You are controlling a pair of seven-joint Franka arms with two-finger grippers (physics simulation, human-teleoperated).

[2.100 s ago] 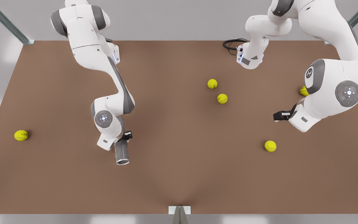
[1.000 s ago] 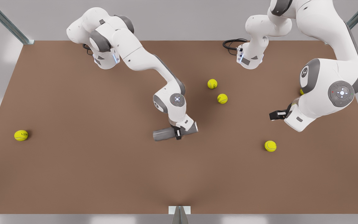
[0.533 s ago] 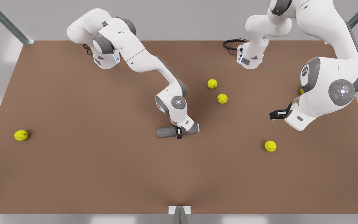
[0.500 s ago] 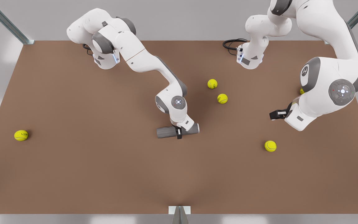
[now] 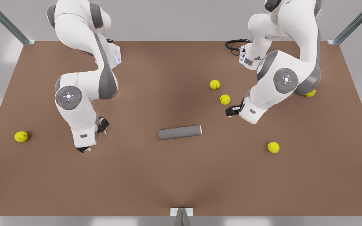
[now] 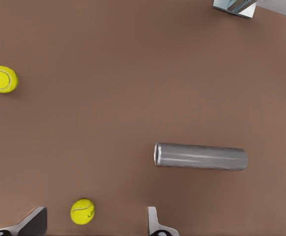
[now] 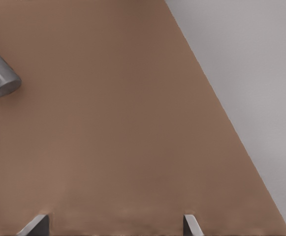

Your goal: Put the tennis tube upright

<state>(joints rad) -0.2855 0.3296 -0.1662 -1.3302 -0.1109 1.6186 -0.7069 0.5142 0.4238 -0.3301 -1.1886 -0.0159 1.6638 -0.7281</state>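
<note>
The right gripper (image 5: 92, 137) is no longer clamping the tennis tube (image 5: 180, 132); it is hanging with its fingers spread wide and empty, well off toward the front view's left. The tube is lying on its side in the middle of the brown table (image 5: 181, 182), where it lay half a second ago, silvery rim pointing to the front view's right. The left gripper (image 6: 94, 228) is hovering nearer the tube than before, fingers wide apart, by a tennis ball (image 6: 82, 211).
</note>
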